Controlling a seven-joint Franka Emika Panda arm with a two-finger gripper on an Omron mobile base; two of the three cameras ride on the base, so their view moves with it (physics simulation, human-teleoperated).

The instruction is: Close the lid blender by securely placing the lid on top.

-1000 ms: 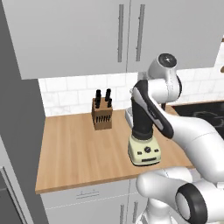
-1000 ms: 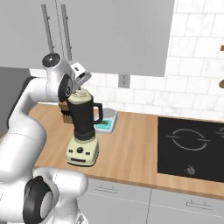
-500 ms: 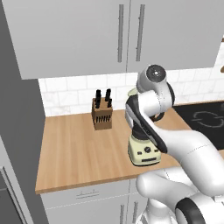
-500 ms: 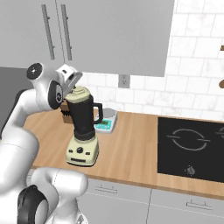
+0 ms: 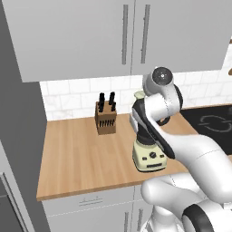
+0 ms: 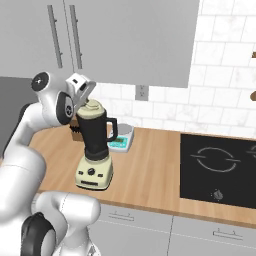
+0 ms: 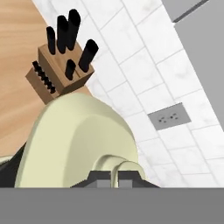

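The blender (image 6: 97,135) stands on the wooden counter, a dark jar on a cream base (image 6: 94,172) with dark knobs. The cream-yellow lid (image 6: 92,107) rests on the jar's rim. My gripper (image 6: 86,99) comes down onto it at a slant from the upper left. In the hand view the lid (image 7: 78,140) looms large and its raised knob (image 7: 119,167) sits between my fingertips (image 7: 99,176), gripper (image 7: 114,177) shut on it. In the left base view my arm hides the jar; the lid's edge (image 5: 138,95) and the blender base (image 5: 149,156) show.
A wooden knife block (image 5: 105,118) stands behind the blender to its left, against the tiled wall. A small scale with a teal front (image 6: 121,141) sits behind the blender to the right. A black cooktop (image 6: 220,165) lies to the right. Wall cabinets (image 6: 125,35) hang overhead.
My arm's upper joints have swung toward the left of the right base view and the hand has tilted slightly. The lid stays on the jar with the gripper on it.
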